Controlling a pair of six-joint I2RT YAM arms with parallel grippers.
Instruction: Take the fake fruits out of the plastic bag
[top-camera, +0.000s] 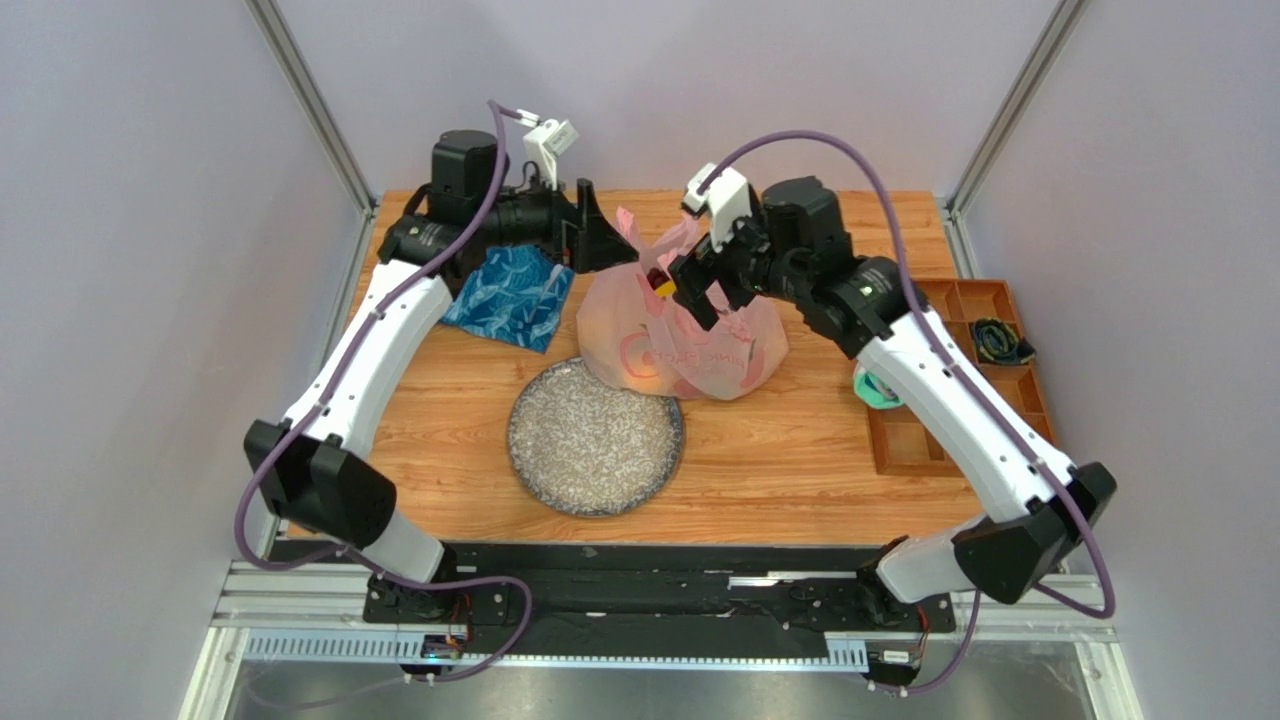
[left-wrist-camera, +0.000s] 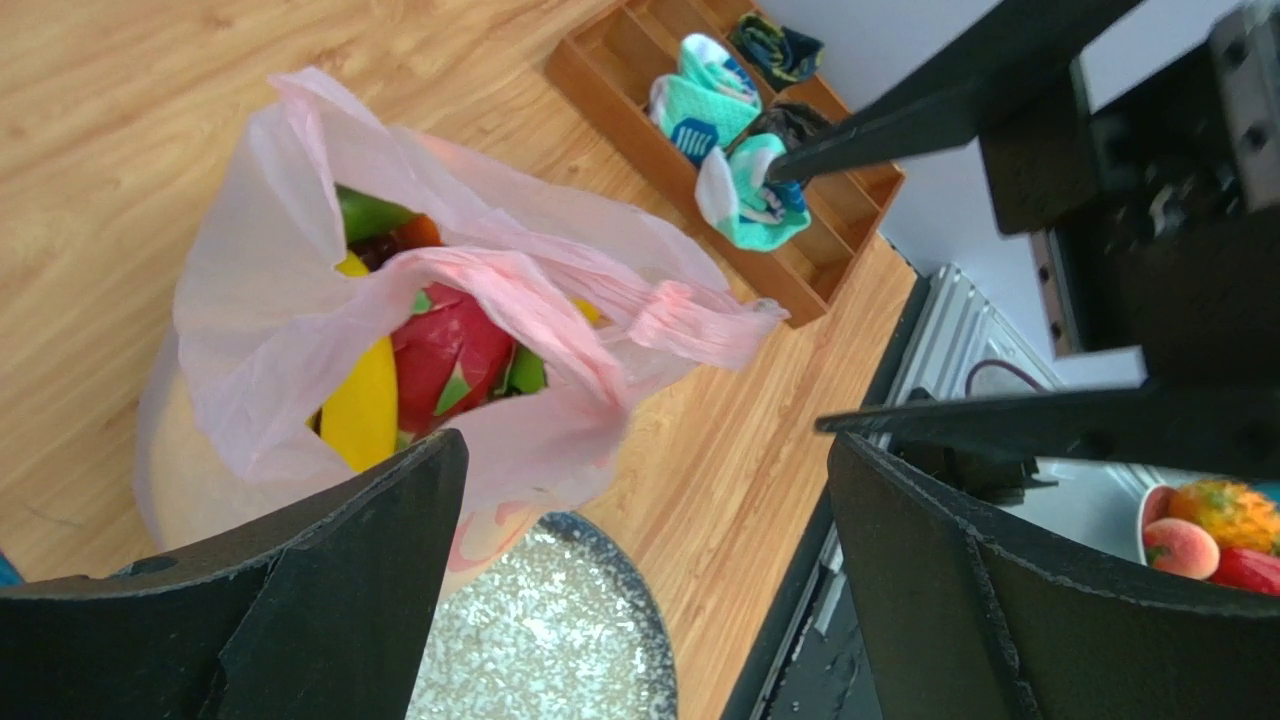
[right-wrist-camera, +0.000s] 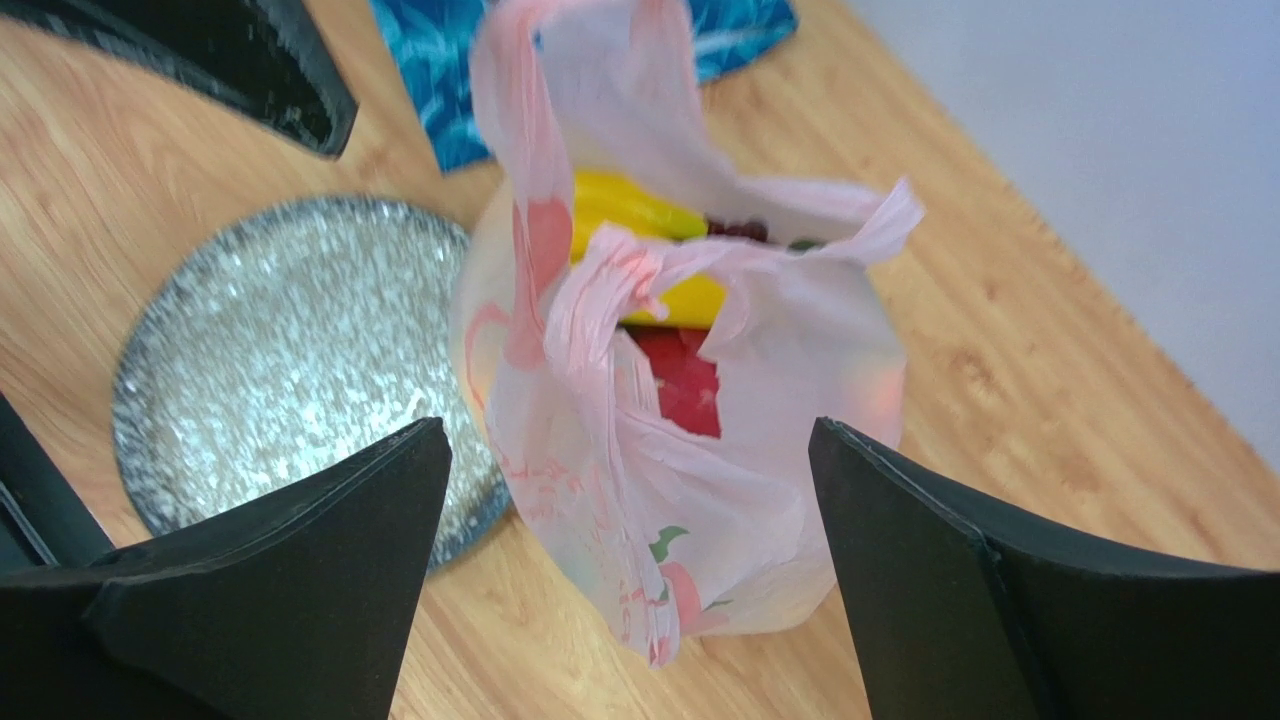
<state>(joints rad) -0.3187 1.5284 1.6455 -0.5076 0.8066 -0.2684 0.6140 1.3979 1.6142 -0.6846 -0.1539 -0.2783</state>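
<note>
Task judged barely begun: the plastic bag (top-camera: 706, 353) stood on the table (top-camera: 781, 450) just behind the plate (top-camera: 594, 435), the fake fruits (left-wrist-camera: 436, 353) showing inside its open mouth, while the left gripper (top-camera: 595, 228) and right gripper (top-camera: 694, 294) hung beside it, jaws wide and holding nothing

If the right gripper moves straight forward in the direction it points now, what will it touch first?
Most likely the plastic bag: its crumpled pink top lies straight ahead of the open right gripper. The fake fruits lie behind that film, so they would come second. Depth is hard to judge.
</note>
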